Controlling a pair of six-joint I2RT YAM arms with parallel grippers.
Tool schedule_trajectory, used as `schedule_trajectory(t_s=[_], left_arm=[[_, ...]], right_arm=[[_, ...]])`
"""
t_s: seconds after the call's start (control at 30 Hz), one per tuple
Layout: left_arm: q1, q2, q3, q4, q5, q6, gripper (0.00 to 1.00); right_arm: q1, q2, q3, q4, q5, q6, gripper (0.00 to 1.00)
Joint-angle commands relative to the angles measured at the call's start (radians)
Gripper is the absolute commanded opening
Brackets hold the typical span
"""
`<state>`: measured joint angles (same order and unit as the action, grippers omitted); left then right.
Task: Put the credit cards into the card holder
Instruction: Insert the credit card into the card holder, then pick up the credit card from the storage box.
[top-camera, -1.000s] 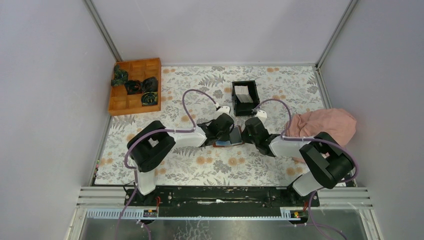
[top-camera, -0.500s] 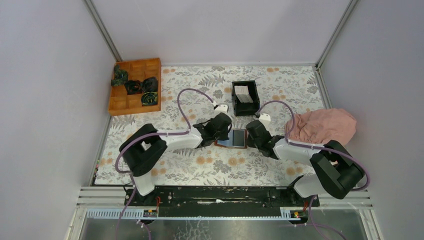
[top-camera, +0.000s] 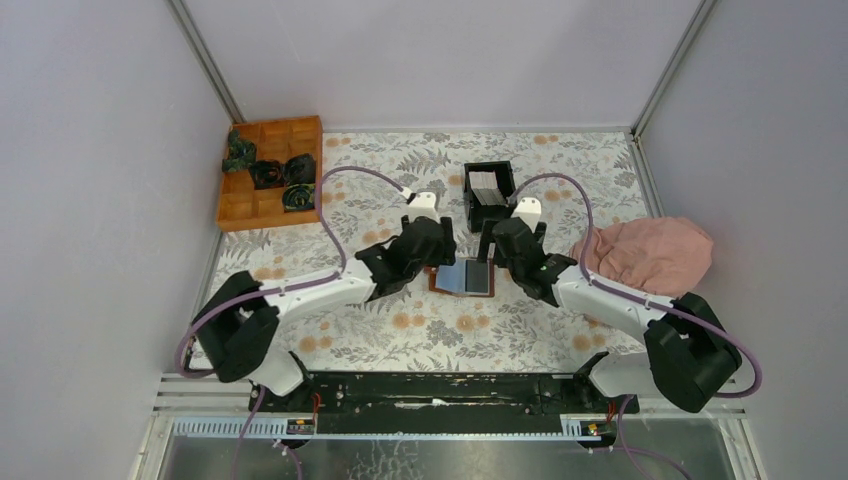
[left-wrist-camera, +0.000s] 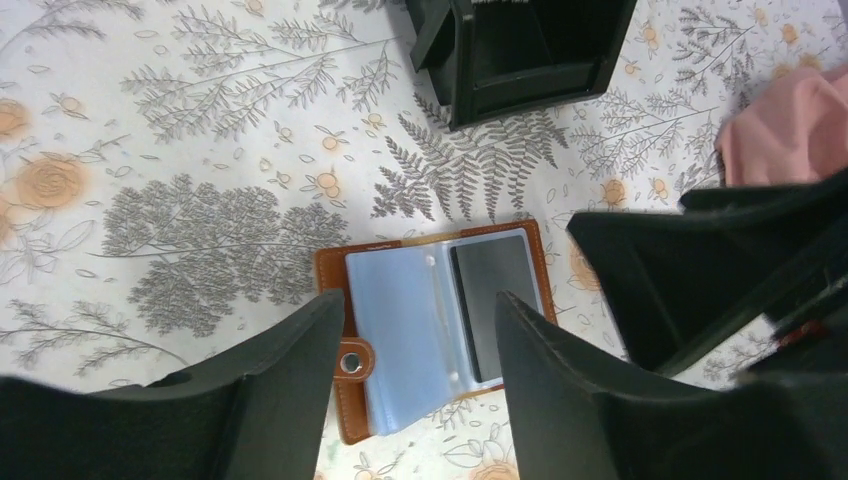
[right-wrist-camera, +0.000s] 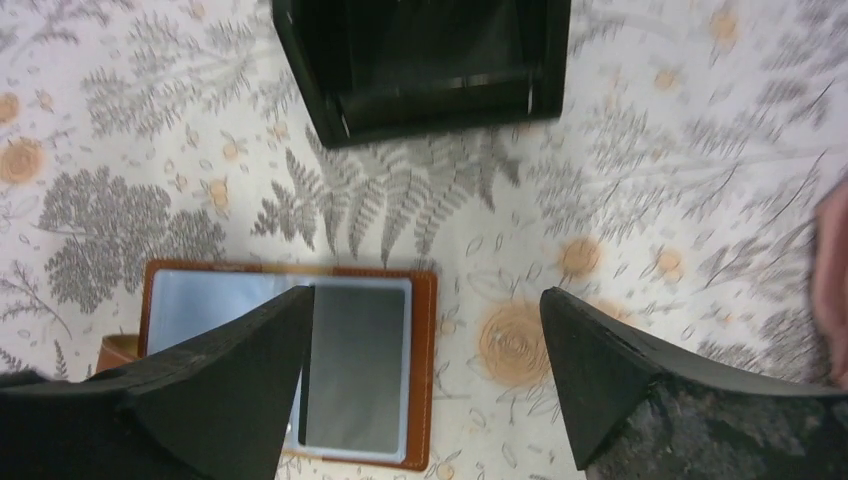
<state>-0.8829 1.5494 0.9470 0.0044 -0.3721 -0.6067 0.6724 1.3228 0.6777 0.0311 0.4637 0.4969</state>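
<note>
The card holder (top-camera: 463, 277) lies open and flat on the floral table, brown leather rim around a pale clear sleeve and a dark grey pocket panel (left-wrist-camera: 495, 300). Both grippers hover above it and touch nothing. My left gripper (top-camera: 443, 262) is open over the holder's left half (left-wrist-camera: 420, 300), its snap tab (left-wrist-camera: 350, 362) beside the left finger. My right gripper (top-camera: 498, 260) stands wide open over the holder's right edge (right-wrist-camera: 427, 297). The credit cards (top-camera: 483, 182) show as a pale stack inside the black box (top-camera: 490, 196) behind the holder.
The black box (left-wrist-camera: 530, 60) stands just beyond the holder (right-wrist-camera: 425, 370). A pink cloth (top-camera: 645, 252) lies at the right, close to my right arm. An orange wooden tray (top-camera: 270, 172) with dark bundles sits at the back left.
Both grippers have opened and lifted back from the card holder. It now lies spread open on the table, uncovered. Both arms have stretched farther out.
</note>
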Motion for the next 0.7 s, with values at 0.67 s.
schedule_trajectory(t_s=[0.67], left_arm=[[0.317,-0.153,-0.155,0.323,0.441,-0.063,1.00]], right_arm=[[-0.224,0.389,0.687,-0.128,-0.155,-0.260,0.99]])
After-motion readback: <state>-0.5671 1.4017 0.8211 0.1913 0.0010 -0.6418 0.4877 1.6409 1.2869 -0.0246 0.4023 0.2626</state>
